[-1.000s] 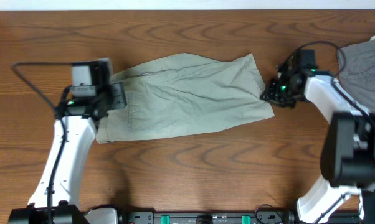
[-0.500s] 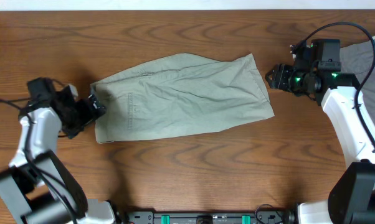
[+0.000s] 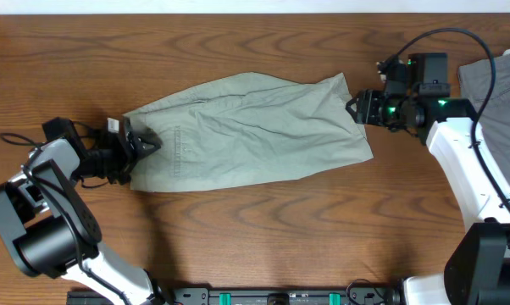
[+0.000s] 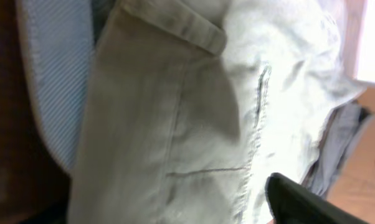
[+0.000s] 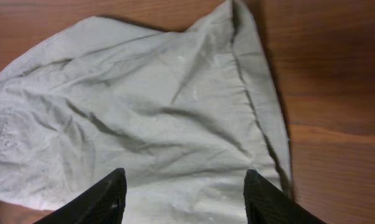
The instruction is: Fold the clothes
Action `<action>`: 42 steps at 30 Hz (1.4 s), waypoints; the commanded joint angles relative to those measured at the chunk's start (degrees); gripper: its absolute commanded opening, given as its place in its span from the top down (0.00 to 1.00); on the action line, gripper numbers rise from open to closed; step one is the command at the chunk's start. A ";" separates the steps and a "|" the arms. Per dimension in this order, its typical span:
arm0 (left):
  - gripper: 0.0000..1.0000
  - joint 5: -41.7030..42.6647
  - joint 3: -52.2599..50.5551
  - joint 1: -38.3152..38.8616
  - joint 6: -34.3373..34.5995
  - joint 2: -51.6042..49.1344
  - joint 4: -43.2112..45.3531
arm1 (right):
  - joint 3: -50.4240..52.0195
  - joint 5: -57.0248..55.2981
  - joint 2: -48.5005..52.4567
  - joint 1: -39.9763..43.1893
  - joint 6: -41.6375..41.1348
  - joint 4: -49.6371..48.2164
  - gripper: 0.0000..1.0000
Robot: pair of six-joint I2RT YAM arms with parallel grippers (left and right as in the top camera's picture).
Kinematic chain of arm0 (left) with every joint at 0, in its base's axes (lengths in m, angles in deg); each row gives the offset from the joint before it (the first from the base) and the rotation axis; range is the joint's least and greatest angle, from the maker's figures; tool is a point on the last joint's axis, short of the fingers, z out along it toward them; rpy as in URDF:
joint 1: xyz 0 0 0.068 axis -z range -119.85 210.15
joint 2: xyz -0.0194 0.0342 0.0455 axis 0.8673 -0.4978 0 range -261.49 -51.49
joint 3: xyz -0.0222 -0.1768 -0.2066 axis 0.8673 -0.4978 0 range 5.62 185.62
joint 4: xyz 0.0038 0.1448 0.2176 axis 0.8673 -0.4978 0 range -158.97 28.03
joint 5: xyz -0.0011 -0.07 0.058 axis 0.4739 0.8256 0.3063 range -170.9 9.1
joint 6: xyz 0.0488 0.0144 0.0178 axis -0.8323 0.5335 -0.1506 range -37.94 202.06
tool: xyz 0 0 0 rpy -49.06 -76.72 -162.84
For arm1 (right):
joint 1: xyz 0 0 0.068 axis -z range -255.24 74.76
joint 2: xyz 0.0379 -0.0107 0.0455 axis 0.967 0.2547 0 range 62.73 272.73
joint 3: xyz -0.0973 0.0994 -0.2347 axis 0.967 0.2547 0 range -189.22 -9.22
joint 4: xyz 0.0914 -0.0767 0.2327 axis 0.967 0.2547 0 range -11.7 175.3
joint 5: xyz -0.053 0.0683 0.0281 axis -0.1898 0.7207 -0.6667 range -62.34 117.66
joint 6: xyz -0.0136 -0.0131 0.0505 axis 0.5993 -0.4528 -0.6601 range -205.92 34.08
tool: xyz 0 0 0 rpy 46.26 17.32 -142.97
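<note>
The pale khaki-green shorts (image 3: 246,135) lie flat and wrinkly on the table, waistband to the left and leg hems to the right. My left gripper (image 3: 141,142) is low at the waistband edge. In the left wrist view (image 4: 166,208) its jaws are spread with the shorts' fabric (image 4: 194,112) between them; only one dark finger shows clearly. My right gripper (image 3: 355,108) hovers at the upper right corner of the leg hem. It is open and empty over the shorts (image 5: 150,112) in the right wrist view (image 5: 187,196).
A darker grey garment (image 3: 502,85) lies at the right edge of the wooden table (image 3: 263,229), behind my right arm. My left arm's cable (image 3: 18,140) trails at the far left.
My left arm swung from above the waistband out to the left, then came back low onto the waistband edge. My right gripper lifted off the leg hem and now sits by its upper corner.
</note>
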 commanded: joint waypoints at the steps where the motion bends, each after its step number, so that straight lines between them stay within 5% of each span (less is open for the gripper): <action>1: 0.33 -3.30 -2.19 0.68 -1.44 -4.92 0.42 | -0.22 0.61 0.20 -1.05 1.31 -0.35 0.42; 6: 0.49 -3.28 -2.19 0.85 -1.46 -4.96 3.85 | -0.22 0.61 0.20 -1.29 1.29 -1.38 0.44; 13: 0.94 0.87 -1.40 0.55 -1.44 -4.46 4.42 | -0.22 0.61 0.20 -1.29 1.31 -1.49 0.46; 18: 0.94 -1.07 5.01 0.31 -1.44 -0.61 -6.47 | -0.22 0.61 0.20 -1.29 1.29 -1.60 0.47; 30: 0.94 -24.06 37.57 5.05 -4.02 9.40 -35.65 | -0.22 0.61 0.20 -1.29 1.09 -2.08 0.52; 42: 0.94 -25.66 41.70 24.94 -1.31 9.40 -36.17 | -0.22 0.61 0.20 -1.29 1.09 -2.43 0.52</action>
